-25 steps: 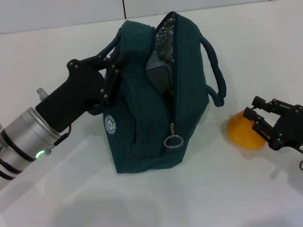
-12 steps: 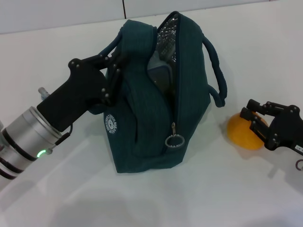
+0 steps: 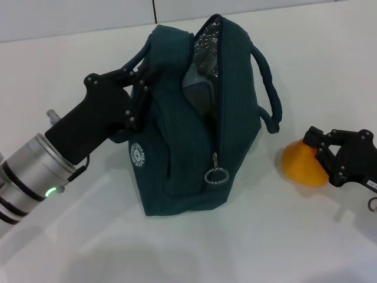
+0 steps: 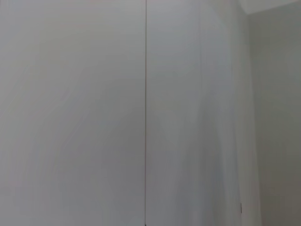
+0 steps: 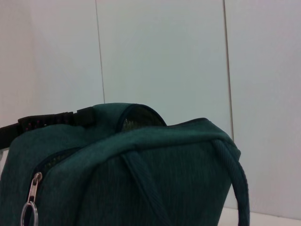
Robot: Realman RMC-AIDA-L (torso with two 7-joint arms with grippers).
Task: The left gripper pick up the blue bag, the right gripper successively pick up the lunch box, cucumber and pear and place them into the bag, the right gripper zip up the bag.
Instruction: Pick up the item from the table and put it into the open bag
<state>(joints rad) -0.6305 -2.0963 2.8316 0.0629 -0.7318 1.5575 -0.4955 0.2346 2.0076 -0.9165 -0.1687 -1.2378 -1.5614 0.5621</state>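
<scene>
In the head view, we see our left gripper (image 3: 140, 88) clamped on the near side panel of the blue bag (image 3: 194, 135), just under one carrying strap, holding the bag up with its mouth gaping toward the camera. The zipper pull (image 3: 216, 175) with its ring hangs low on the open track. Inside the opening a grey shape shows, which we take to be the lunch box (image 3: 197, 94), though little of it is visible; we cannot find the cucumber. Off to the right, on the white table (image 3: 283, 242), our right gripper (image 3: 321, 154) has its fingers set narrowly around the pear (image 3: 303, 165), an orange-yellow fruit resting on the surface, well apart from the bag.

In the left wrist view, we see only a blank pale wall, nothing of the task.

In the right wrist view, we see the bag from the side, its strap (image 5: 230, 165) arching over and the zipper pull (image 5: 31, 197) at the lower edge; the pear and our own fingers do not appear.

We judge the grasp on the pear to be the weak point: the fruit is rounded and smooth, and the fingers sit at one side of it, so it could squirt out or roll when lifted. The strap also hangs close to the opening and could snag the fruit on the way in.
</scene>
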